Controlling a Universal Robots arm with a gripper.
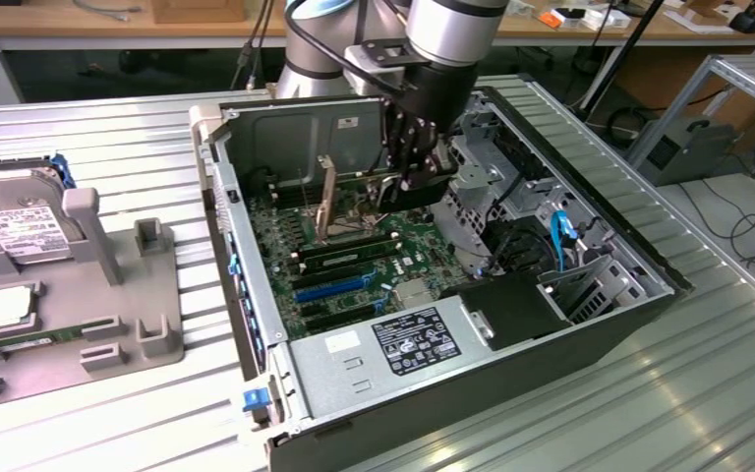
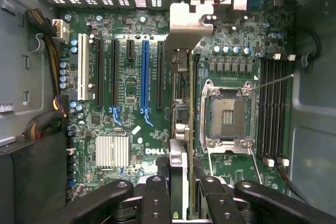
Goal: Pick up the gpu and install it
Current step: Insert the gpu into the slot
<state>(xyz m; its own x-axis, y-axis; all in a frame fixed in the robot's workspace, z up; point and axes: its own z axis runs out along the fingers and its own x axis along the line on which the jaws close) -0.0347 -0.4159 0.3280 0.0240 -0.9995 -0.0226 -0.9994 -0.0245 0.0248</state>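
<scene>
On the exterior view's left, a boxy silver hard drive [image 1: 17,228] sits in a grey holder tray [image 1: 115,339] on the ribbed metal table [image 1: 129,133]. Further right, the black gripper [image 1: 401,187] is clamped on the thin black gpu [image 1: 327,200], held edge-down over the green motherboard [image 1: 351,258] inside the open computer case [image 1: 483,324].

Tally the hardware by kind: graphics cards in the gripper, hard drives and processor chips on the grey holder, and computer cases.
gpu, gripped edge-on by the gripper above the motherboard: 1
hard drive, standing in the grey holder: 1
processor chip, flat on the holder: 1
computer case, lying open: 1
Total: 4
</scene>
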